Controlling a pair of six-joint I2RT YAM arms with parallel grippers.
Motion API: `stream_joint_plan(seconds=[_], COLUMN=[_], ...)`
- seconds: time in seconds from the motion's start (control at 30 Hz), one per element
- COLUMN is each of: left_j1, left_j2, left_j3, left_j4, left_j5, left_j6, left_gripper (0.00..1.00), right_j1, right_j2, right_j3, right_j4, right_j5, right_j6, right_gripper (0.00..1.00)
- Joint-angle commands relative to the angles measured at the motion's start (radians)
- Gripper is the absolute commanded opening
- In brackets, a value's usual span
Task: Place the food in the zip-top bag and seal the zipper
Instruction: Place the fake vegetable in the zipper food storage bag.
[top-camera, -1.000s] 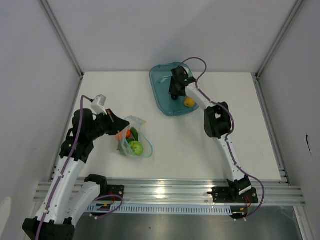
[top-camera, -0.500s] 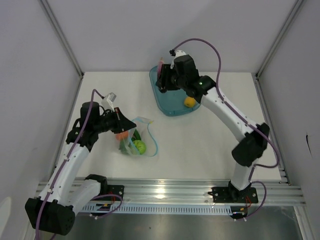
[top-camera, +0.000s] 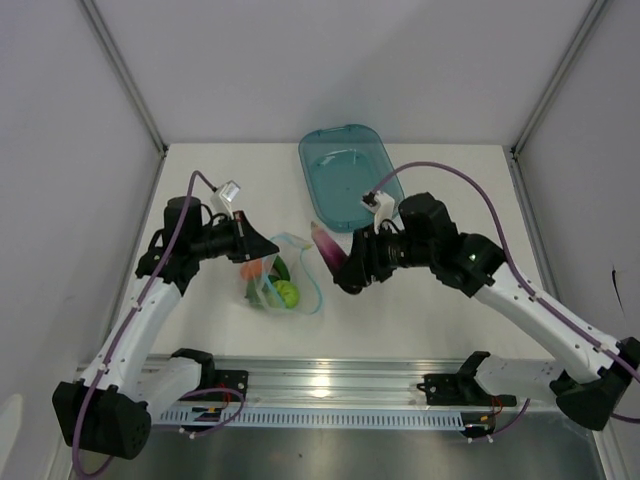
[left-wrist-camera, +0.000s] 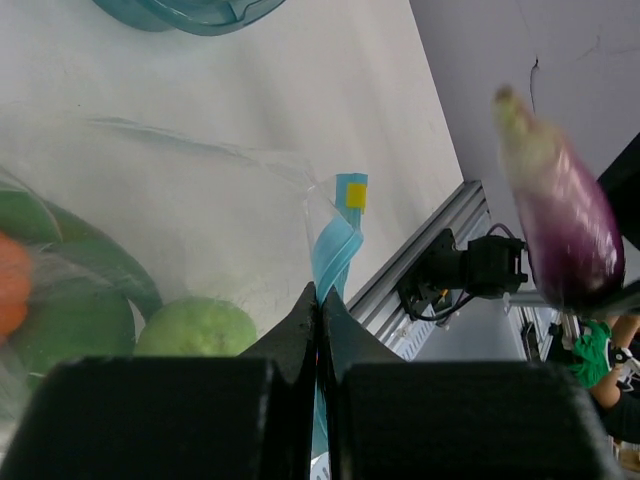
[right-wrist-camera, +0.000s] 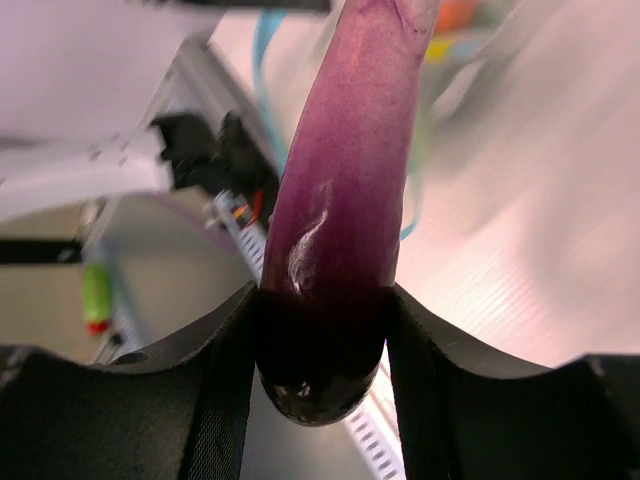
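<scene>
The clear zip-top bag (top-camera: 283, 283) lies left of centre with a light green fruit (top-camera: 287, 292), a dark green pepper (top-camera: 279, 267) and an orange-red piece (top-camera: 254, 269) inside. My left gripper (top-camera: 262, 250) is shut on the bag's light blue zipper strip (left-wrist-camera: 335, 250) and holds the mouth up. My right gripper (top-camera: 347, 274) is shut on the base of the purple eggplant (top-camera: 327, 248). It holds the eggplant in the air just right of the bag mouth, tip toward the bag. The eggplant also shows in the left wrist view (left-wrist-camera: 560, 225) and the right wrist view (right-wrist-camera: 345, 190). The yellow ball is hidden.
The teal translucent tray (top-camera: 340, 165) sits at the back centre, and my right arm crosses over its near right corner. The aluminium rail (top-camera: 330, 380) runs along the near table edge. Grey walls close in the table on three sides.
My right arm has lifted the eggplant out of the teal tray and swung it forward and left to the bag mouth. My left gripper has kept its hold on the zipper strip, shifting slightly right.
</scene>
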Motion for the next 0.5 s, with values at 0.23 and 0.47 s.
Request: stream_joint_plan(seconds=[0.23,0.47], left_j1=[0.006,0.006], left_j2=[0.031,-0.015], left_j3=[0.029,0.018], left_j4=[0.056,0.037], left_j5=[0.112,0.112], left_j6=[0.023,0.026], left_gripper=[0.01,0.01], right_j1=[0.16,0.187], right_j2=[-0.013,0.157], right_j3=[-0.117,-0.067], right_j4=[0.082,0.131], right_j5=[-0.232,-0.126], right_j6=[0.083,0.116], right_gripper=[0.0,0.02])
